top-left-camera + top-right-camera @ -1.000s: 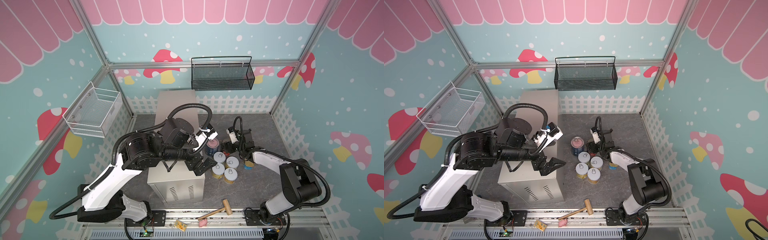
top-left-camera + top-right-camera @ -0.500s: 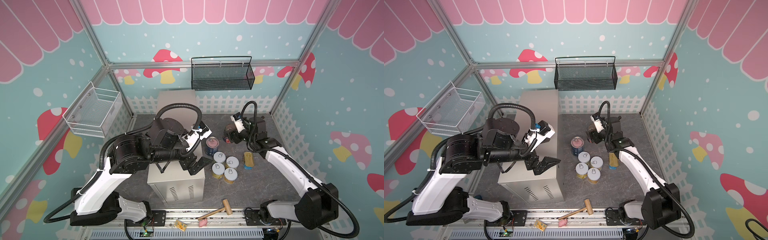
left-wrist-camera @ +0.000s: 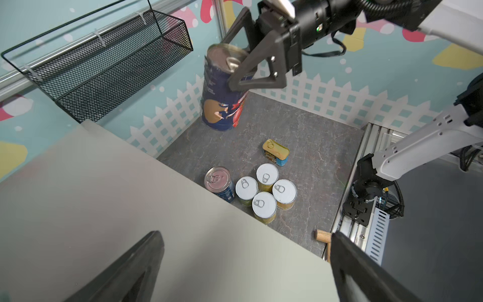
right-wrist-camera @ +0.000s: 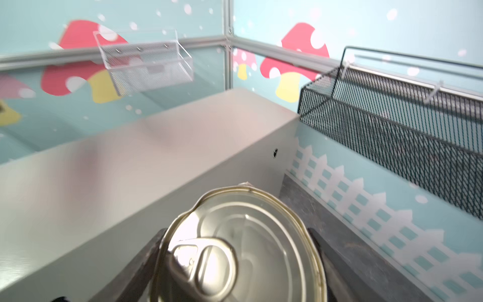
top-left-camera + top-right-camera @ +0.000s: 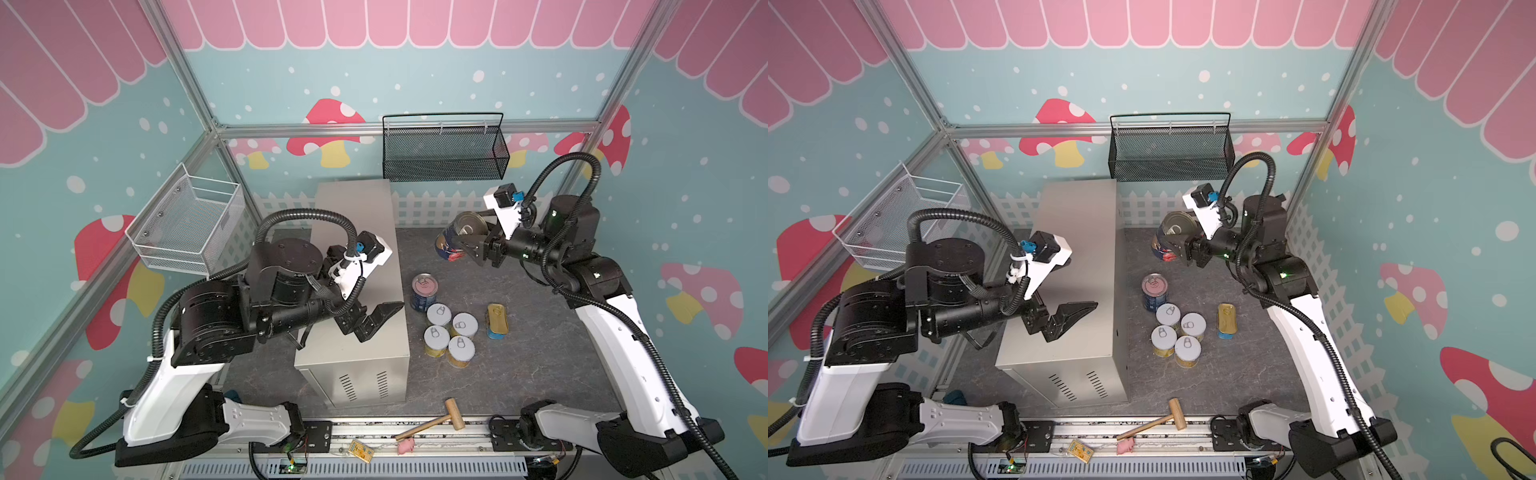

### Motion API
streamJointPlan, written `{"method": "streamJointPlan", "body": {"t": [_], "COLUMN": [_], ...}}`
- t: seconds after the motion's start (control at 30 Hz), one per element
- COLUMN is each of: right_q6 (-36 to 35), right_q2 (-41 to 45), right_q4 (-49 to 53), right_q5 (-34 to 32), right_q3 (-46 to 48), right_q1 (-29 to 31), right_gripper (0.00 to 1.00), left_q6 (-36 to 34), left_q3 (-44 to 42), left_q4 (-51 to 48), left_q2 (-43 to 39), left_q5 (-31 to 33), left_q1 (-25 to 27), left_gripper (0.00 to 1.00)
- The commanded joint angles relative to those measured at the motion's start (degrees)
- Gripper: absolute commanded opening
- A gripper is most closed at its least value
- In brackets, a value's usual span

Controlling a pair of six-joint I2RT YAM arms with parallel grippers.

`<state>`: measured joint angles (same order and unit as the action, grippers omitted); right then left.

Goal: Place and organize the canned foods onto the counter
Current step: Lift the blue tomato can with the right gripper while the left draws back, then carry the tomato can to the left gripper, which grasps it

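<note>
Left arm: is folded at the elbow, with the forearm held roughly level toward the middle.
Left hand (image 5: 380, 322): jaws are spread wide; nothing is held.
Right arm: is stretched toward the back, wrist level.
Right hand (image 5: 469, 232): jaws are clamped on the tall dark-blue can (image 5: 448, 249), held tilted in the air.

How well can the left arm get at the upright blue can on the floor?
Probably yes: the left pincer hangs open and empty over the counter edge; the upright blue can stands beside that edge, top clear, yellow cans crowding one side.
</note>
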<state>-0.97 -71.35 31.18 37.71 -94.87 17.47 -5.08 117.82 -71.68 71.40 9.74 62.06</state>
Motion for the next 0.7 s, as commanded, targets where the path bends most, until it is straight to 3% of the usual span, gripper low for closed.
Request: {"method": "streamJointPlan", "body": {"t": [0.0, 0.3, 0.67], "right_q6": [0.91, -0.8, -2.69], "right_q2": [-1.93, -10.98, -26.41], "right_q4": [-0.85, 10.45, 23.83], "right_q5": [8.65, 7.95, -2.97], "right_q3": [-7.87, -26.66, -47.57], "right_q1": [1.17, 6.38, 20.86], "right_gripper": [0.64, 0.64, 0.66], "left_q6": [-1.95, -1.86, -1.55], "left_q3": [-1.4, -3.39, -4.18], "left_q4": [0.75, 0.19, -2.94], "left_q2": [-1.44, -7.02, -8.02], "left_q5": [2.35, 3.93, 6.92], "left_q1": [0.27, 0.33, 0.3], "left_gripper": [0.99, 0.99, 0.99]}}
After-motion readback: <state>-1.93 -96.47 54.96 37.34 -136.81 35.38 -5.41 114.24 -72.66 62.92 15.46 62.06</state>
